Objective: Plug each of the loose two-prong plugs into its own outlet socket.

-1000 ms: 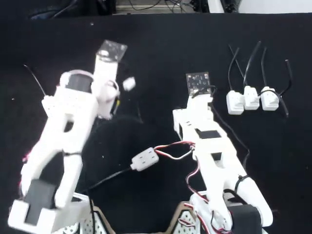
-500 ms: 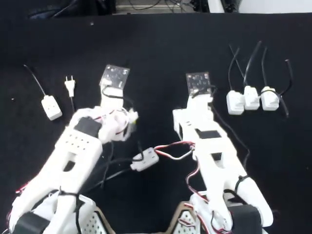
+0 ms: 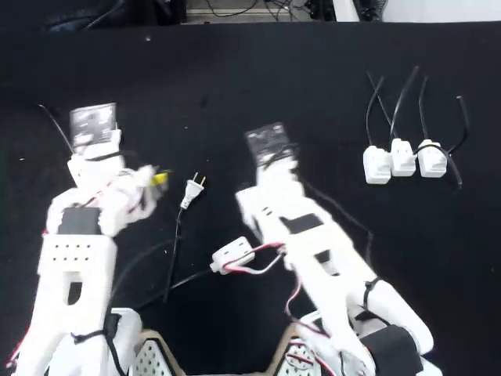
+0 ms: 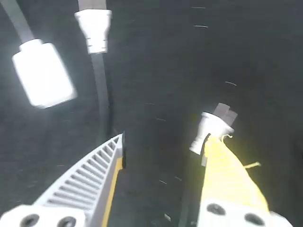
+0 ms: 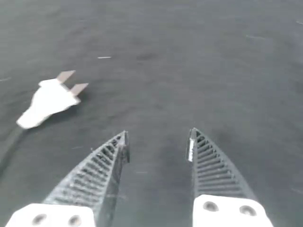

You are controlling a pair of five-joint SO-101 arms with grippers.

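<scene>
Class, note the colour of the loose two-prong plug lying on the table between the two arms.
White plug, metal prongs; clearest in the right wrist view.

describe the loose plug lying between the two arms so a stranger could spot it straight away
On the black table, look at the gap between the two white arms, beside the open left pincer. The loose plug lies there: small and white, with two bare prongs and a thin black cable, unlike the blocky socket strip nearer the arms' bases.
</scene>
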